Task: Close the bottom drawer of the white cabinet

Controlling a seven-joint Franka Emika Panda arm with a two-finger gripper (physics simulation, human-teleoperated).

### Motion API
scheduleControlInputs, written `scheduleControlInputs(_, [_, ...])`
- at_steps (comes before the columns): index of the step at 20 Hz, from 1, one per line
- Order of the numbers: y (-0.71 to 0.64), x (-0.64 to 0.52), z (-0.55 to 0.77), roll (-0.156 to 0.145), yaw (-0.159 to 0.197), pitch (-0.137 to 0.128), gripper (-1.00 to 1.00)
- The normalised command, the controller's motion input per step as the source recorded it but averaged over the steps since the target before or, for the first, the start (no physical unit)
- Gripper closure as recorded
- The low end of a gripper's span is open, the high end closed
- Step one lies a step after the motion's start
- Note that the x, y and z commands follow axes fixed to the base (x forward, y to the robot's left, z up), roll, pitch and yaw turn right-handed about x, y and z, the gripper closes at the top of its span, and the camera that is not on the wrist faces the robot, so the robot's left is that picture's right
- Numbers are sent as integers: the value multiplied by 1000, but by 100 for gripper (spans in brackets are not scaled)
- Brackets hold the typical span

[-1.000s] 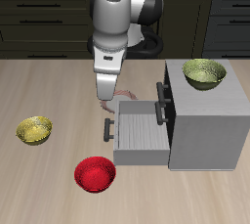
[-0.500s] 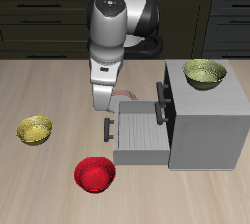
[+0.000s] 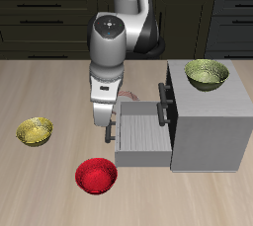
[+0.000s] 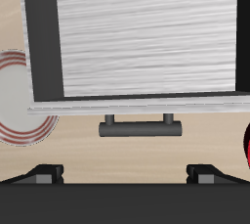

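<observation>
Nearest the table's front edge lies a red bowl, at about seven o'clock from the pulled-out bottom drawer of the white cabinet. The drawer stands well open — its shallow grey tray juts from the cabinet's foot toward nine o'clock in the exterior view, with its small dark bar handle on the front panel. The gripper hangs just outside that front panel; in the wrist view both fingertips sit spread wide to either side of the handle and clear of it, grasping nothing. A yellow-green bowl rests on the table well apart, out at nine o'clock from the drawer. Farther back, the two upper drawers' dark handles show on the cabinet's face, and a second yellow-green bowl sits on the cabinet's top — at roughly two o'clock from the gripper.
</observation>
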Motion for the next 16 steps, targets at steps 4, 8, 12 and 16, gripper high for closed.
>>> scheduleControlInputs(4, [17,-24,-294,15,-48,34,-100])
scheduleControlInputs(8, [-36,33,-313,19,-60,34,-100])
scheduleControlInputs(12, [-73,20,-315,-2,-10,24,-100])
scheduleControlInputs(16, [-46,19,-273,2,-26,31,-100])
